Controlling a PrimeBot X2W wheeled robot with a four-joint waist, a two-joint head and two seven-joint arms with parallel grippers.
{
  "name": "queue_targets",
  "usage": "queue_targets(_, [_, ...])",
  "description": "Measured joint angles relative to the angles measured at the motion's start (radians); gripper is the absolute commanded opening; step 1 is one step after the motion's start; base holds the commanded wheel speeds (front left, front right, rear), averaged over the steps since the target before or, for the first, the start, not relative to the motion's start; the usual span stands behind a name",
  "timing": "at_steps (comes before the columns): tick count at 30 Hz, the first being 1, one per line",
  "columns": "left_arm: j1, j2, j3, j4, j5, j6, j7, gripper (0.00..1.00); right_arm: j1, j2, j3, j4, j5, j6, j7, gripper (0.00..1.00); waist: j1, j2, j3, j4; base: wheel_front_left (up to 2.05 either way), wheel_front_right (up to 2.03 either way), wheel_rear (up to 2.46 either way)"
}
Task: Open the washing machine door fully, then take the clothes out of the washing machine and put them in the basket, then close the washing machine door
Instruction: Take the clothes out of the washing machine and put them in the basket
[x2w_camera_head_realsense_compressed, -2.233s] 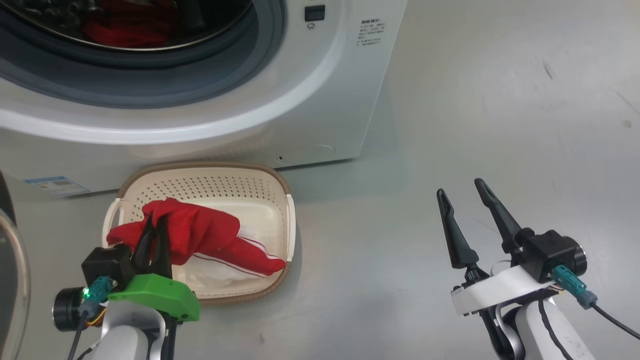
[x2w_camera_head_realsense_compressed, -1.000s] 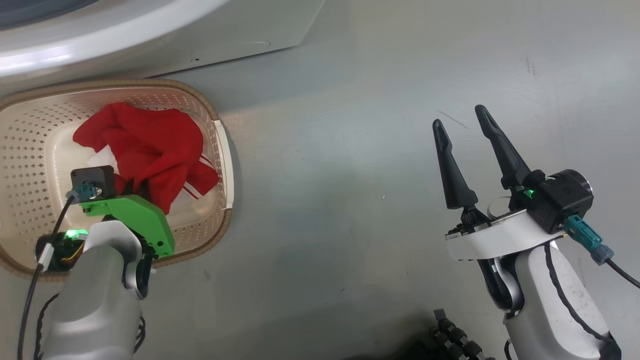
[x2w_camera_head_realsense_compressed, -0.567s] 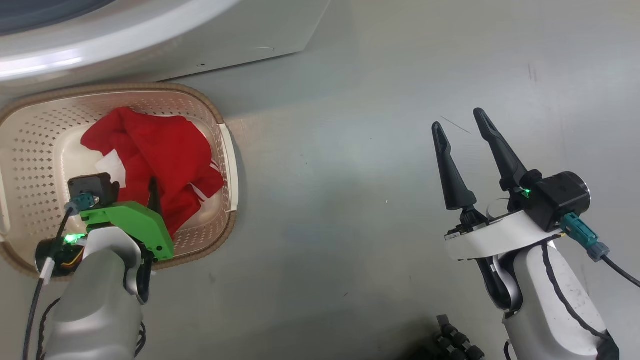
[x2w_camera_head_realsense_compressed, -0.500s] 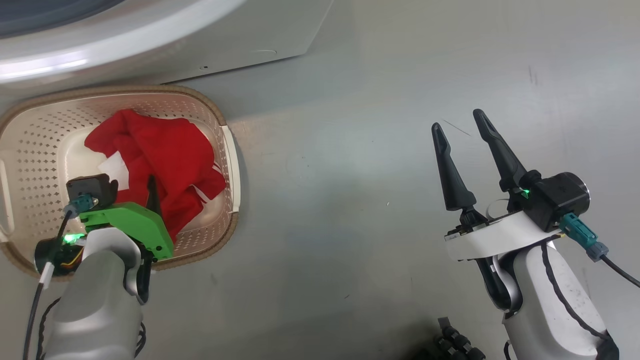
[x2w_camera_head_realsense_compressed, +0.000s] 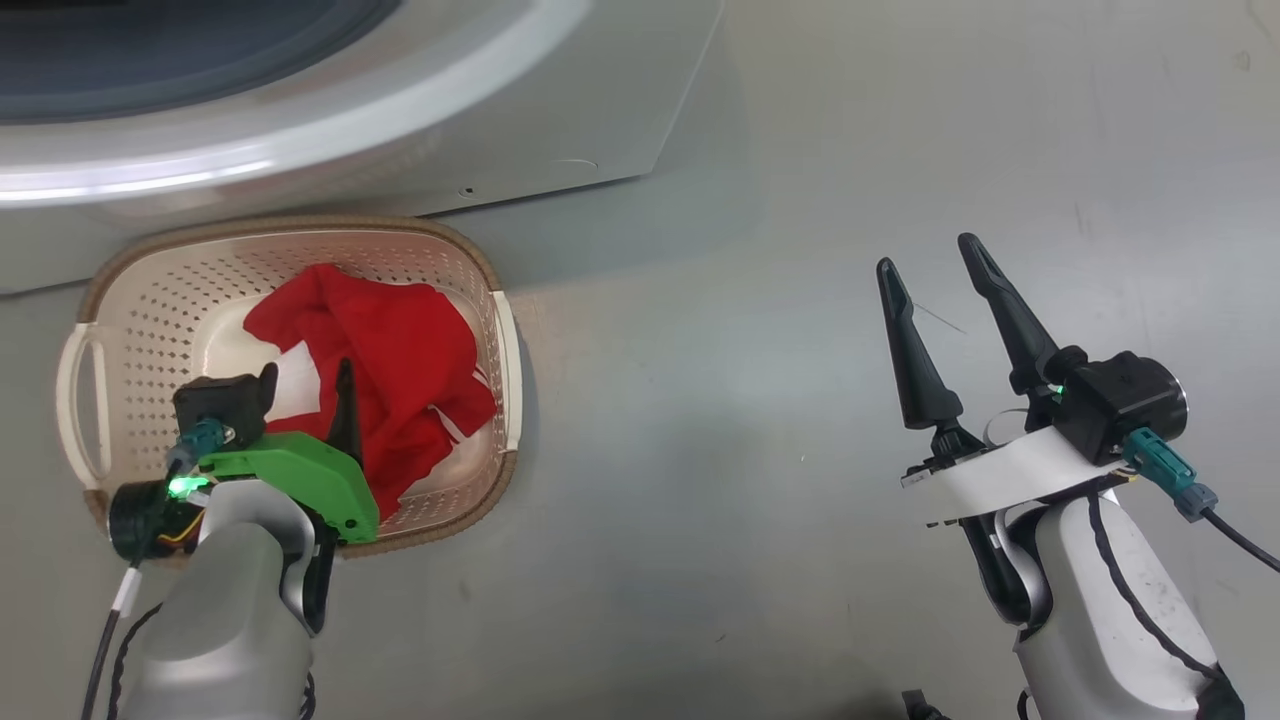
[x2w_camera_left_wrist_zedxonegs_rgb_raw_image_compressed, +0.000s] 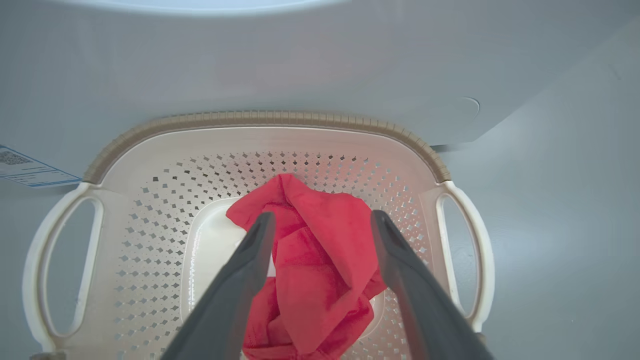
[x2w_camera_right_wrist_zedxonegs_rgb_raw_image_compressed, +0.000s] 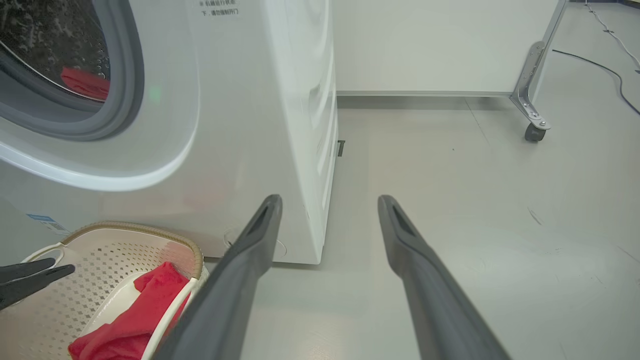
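Note:
The cream basket (x2w_camera_head_realsense_compressed: 150, 300) stands on the floor against the white washing machine (x2w_camera_head_realsense_compressed: 560, 100). Red clothes (x2w_camera_head_realsense_compressed: 400, 350) with white stripes lie bunched in it. My left gripper (x2w_camera_head_realsense_compressed: 306, 372) hangs over the basket, open. In the left wrist view its fingers (x2w_camera_left_wrist_zedxonegs_rgb_raw_image_compressed: 250, 270) stand apart on either side of the red clothes (x2w_camera_left_wrist_zedxonegs_rgb_raw_image_compressed: 320, 250), above the basket (x2w_camera_left_wrist_zedxonegs_rgb_raw_image_compressed: 260, 117). More red clothes (x2w_camera_right_wrist_zedxonegs_rgb_raw_image_compressed: 85, 82) lie inside the steel drum, behind the grey gasket. My right gripper (x2w_camera_head_realsense_compressed: 927, 253) is open over bare floor to the right, holding nothing. The washing machine door is out of view.
Grey floor stretches to the right of the machine. A metal frame leg on a caster (x2w_camera_right_wrist_zedxonegs_rgb_raw_image_compressed: 532, 125) and a dark cable (x2w_camera_right_wrist_zedxonegs_rgb_raw_image_compressed: 610, 70) lie far back by the white wall. A blue label (x2w_camera_left_wrist_zedxonegs_rgb_raw_image_compressed: 25, 170) sits low on the machine front.
My left gripper has opened and let go of the red clothes, which now lie in the basket. The head camera has shifted. The right arm has moved slightly down and sideways.

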Motion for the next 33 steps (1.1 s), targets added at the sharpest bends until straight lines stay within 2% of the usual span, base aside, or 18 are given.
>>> queue_targets(8, [0.033,-0.011,-0.001,-0.06,0.002,-0.009,-0.004,1.0,0.024,-0.005,-0.023,0.024,-0.007,0.001,0.0,1.0,0.0,0.0,-0.083,0.036,0.0,0.0,0.0])
queue_targets(14, [0.058,-0.013,0.005,-0.222,0.039,-0.007,-0.004,1.0,0.06,-0.005,-0.045,0.039,-0.007,-0.001,0.0,1.0,0.0,0.0,-0.15,0.068,0.0,0.0,0.0])
queue_targets(26, [0.178,-0.016,0.022,-0.455,0.082,0.015,-0.004,1.0,0.105,-0.005,-0.061,0.067,-0.009,-0.006,0.0,1.0,0.0,0.0,-0.285,0.128,0.0,0.0,0.0])
queue_targets(33, [0.28,-0.016,0.005,-0.543,0.125,0.04,-0.004,1.0,0.145,-0.004,-0.069,0.081,-0.009,-0.008,0.0,1.0,0.0,0.0,-0.367,0.152,0.0,0.0,0.0])
